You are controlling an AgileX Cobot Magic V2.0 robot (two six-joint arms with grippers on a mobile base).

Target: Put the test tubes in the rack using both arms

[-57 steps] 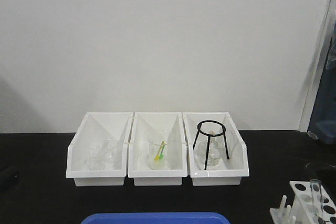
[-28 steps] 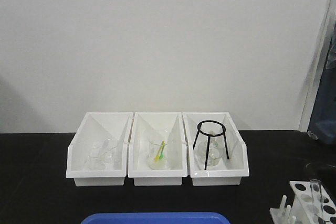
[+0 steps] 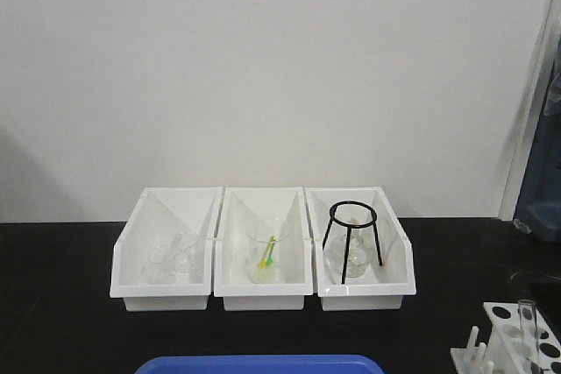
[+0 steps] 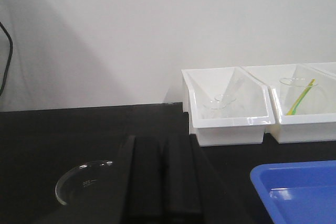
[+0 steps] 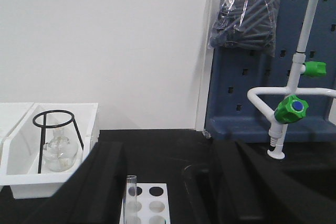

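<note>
The white rack (image 3: 519,337) stands at the front right corner of the black table, with one clear test tube (image 3: 526,320) upright in it. In the right wrist view the rack (image 5: 153,203) and its test tube (image 5: 130,199) lie low between the wide-apart black fingers of my right gripper (image 5: 168,153), which is open and touches neither. My left gripper (image 4: 163,139) is shut with nothing in it, low over the bare table left of the bins. Neither gripper shows in the front view.
Three white bins (image 3: 263,291) sit in a row: small glassware in the left one (image 4: 228,124), a beaker with yellow-green sticks in the middle, a flask under a black tripod (image 3: 352,243) on the right. A blue tray (image 3: 263,363), a glass dish (image 4: 79,182) and a green-knobbed tap (image 5: 291,109) are near.
A dark shape at the left edge of the front view one second ago has gone out of sight. The rack, tube and bins have not moved.
</note>
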